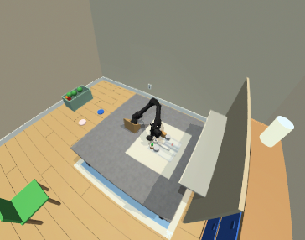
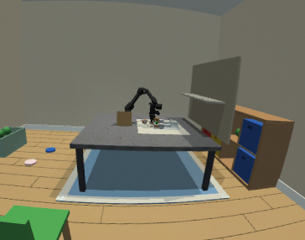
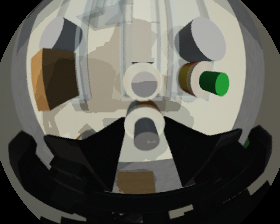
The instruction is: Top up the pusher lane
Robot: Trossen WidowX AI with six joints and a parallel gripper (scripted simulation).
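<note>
My gripper (image 3: 144, 120) (image 2: 152, 120) is shut on a jar with a white shoulder and grey lid. The held jar (image 3: 146, 140) is upright or nearly so, with a brownish band on its far side. A similar grey-lidded jar (image 3: 143, 83) stands just beyond it in the middle clear-walled lane. The two are close in the wrist view; I cannot tell whether they touch, or how high the held jar's base is. The front stop and pusher plate are not clearly visible. A green-lidded jar (image 3: 214, 83) stands to the right in the wrist view, by another lane.
A brown block (image 3: 61, 79) stands left of the middle lane, with a grey cylinder (image 3: 53, 34) behind it. Another grey cylinder (image 3: 209, 39) stands behind the green-lidded jar. A jar partly hidden by the left finger lies low left. A brown panel (image 1: 131, 125) (image 2: 124, 118) stands near the arm base.
</note>
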